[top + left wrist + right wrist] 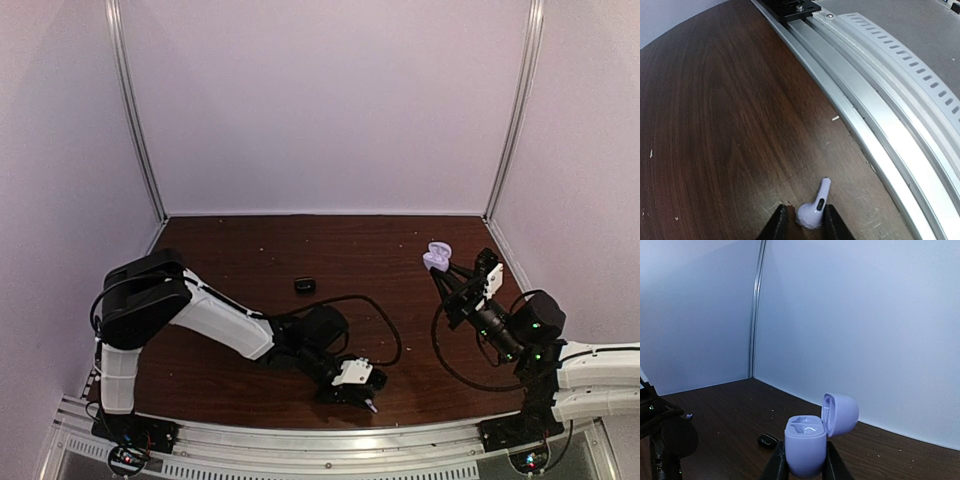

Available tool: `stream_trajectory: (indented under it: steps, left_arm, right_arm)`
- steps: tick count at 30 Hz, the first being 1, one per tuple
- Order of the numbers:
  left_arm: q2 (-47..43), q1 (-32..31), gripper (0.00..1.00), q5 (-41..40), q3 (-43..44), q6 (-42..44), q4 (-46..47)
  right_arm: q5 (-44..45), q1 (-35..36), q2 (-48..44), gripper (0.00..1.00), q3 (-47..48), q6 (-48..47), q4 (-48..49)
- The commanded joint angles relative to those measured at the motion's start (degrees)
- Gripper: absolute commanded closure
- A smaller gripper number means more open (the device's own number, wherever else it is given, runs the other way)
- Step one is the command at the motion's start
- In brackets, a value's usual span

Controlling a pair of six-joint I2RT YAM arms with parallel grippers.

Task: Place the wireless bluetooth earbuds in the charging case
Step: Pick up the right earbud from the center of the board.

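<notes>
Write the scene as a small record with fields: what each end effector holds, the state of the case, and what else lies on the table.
Left end effector: closing on one tiny pale lavender-white plastic earbud, low on the dark wooden table beside the metal rail
Right end effector: closed on the small round pale lavender plastic charging case, held upright
Case state: lid open
Second earbud: cannot tell
Also on table: small black oval object

No legible text anywhere.
</notes>
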Motion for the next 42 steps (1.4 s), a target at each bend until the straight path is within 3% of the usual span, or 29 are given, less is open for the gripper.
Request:
stream_trajectory:
  steps: [1,7,14,22,26,36,42]
  left_arm:
    - [2.1,0.1,0.78,-2.4,0.2,1.7,-4.9]
    - [0.1,0.1,0.84,-2.8,0.1,0.7,-5.8]
    - [-9.5,0.1,0.87,-7.9,-1.0,-5.2,-10.6]
    - [-25.0,0.3,0.9,-27.0,-1.7,-9.3,-21.9]
    - [-31.0,1.2,0.9,-35.2,2.2,-10.3,-28.8]
    - [-29.7,3.4,0.9,-44.6,14.9,-17.6,-36.7]
    - [-28.5,3.5,0.9,-43.1,18.6,-18.2,-38.4]
  right_arm:
    - [0.2,-0.5,-0.8,1.0,-1.0,0.2,0.8]
    - [0.3,-0.5,-1.1,1.0,-1.3,0.1,0.7]
    - [-1.2,-0.5,1.0,1.0,-1.1,-0.9,0.8]
    - [-3.3,-0.2,10.5,1.0,1.3,-3.9,4.4]
    - [-4.9,1.0,14.1,1.0,2.5,-6.5,6.2]
    - [-9.0,5.4,22.3,1.0,4.3,-17.6,14.9]
    - [-11.1,6.8,24.9,1.0,5.8,-20.8,16.8]
